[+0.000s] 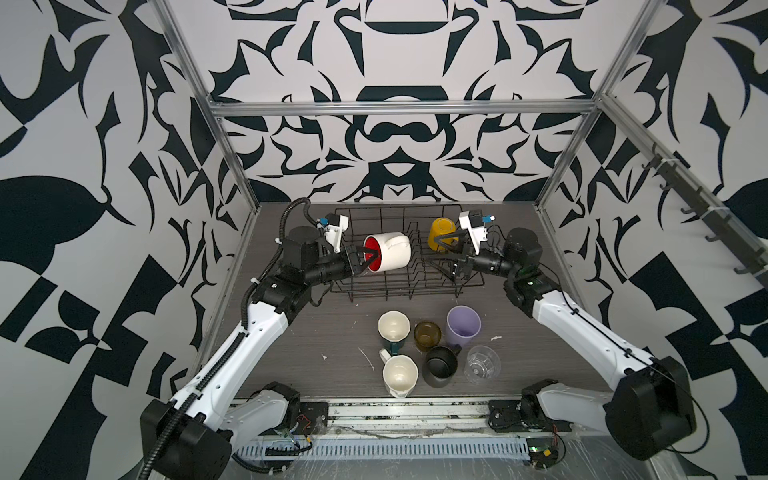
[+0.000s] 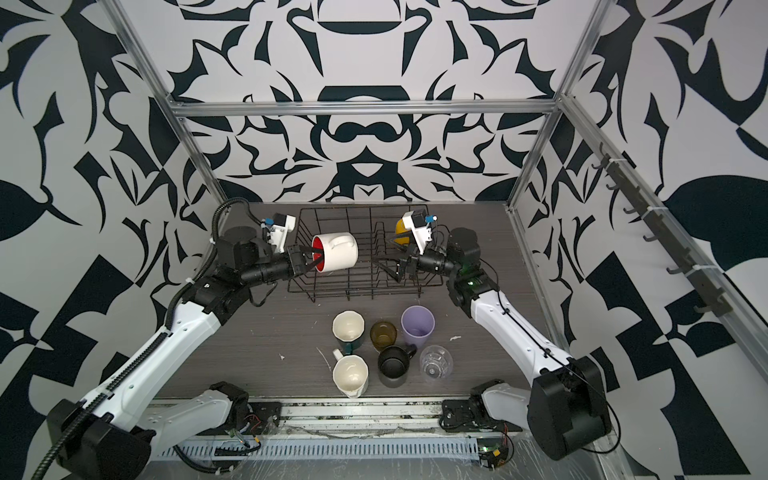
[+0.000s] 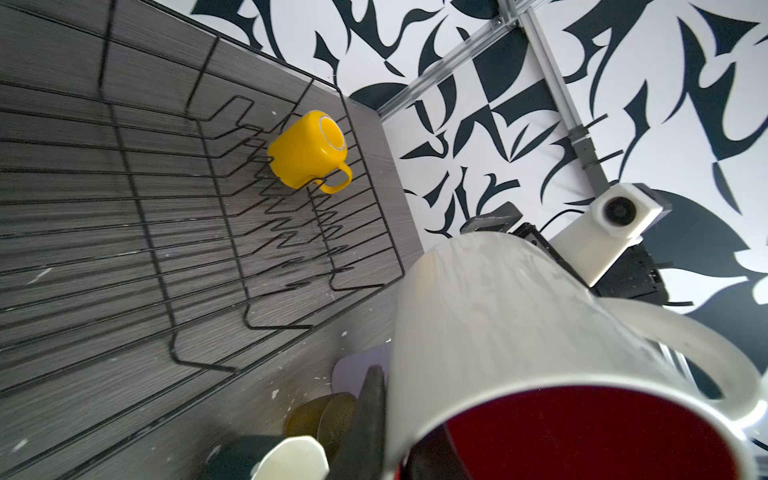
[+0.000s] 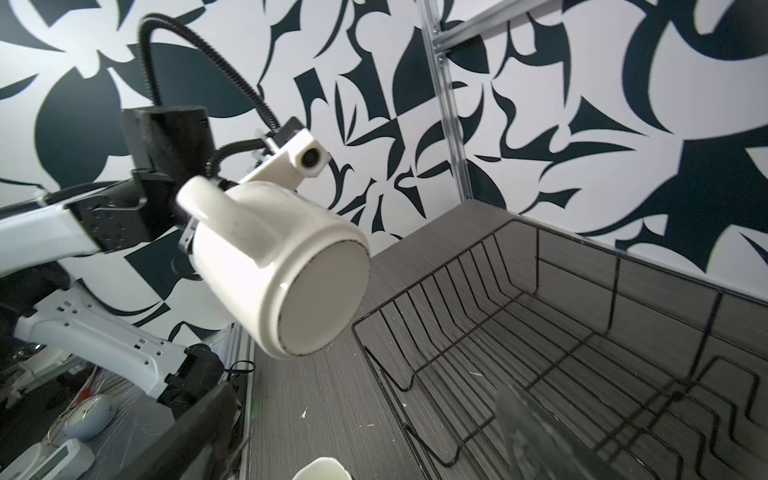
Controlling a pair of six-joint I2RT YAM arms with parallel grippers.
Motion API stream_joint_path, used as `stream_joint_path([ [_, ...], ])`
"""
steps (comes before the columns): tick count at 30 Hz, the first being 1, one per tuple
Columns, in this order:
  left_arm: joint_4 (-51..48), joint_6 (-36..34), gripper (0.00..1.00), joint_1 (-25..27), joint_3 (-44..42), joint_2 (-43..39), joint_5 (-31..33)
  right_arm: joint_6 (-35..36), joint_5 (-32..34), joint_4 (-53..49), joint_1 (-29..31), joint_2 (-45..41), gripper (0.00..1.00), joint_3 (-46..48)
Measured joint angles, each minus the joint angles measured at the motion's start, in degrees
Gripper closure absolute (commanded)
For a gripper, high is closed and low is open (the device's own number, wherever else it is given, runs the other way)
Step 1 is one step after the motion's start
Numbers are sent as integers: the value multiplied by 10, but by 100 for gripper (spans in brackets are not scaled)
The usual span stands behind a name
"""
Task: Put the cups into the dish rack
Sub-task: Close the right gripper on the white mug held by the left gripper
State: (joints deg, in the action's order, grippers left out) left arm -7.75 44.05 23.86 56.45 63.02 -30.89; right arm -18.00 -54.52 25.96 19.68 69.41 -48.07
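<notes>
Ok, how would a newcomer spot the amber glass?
Find the black wire dish rack at the far side of the table. In front of it, the amber glass stands between a teal mug and a lilac tumbler. It alone is brown-tinted glass.

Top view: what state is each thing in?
white mug: sideways, held
yellow mug: upside down in dish rack
dish rack: one mug inside
teal faceted mug: upright
cream faceted mug: upright
amber glass: upright
lilac tumbler: upright
black mug: upright
clear glass: upright
left fingers: shut on white mug
right fingers: open
</notes>
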Motion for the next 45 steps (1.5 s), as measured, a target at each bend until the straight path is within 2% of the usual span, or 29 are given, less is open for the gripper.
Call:
stream_joint_path([
  [8, 41, 30, 100, 0, -8, 16, -50, 47, -43, 36, 35, -19, 0, 4],
  [18, 70, 56, 100, 0, -10, 32, -101, 107, -42, 35, 58, 2, 0, -14],
  [27, 93, 74, 100, 0, -17, 42, -134, 122, -26, 39, 60, 40, 0, -41],
  [45, 131, 104, 100, -2, -17, 54, -168, 122, -43, 57, 97, 110, 1, -90],
])
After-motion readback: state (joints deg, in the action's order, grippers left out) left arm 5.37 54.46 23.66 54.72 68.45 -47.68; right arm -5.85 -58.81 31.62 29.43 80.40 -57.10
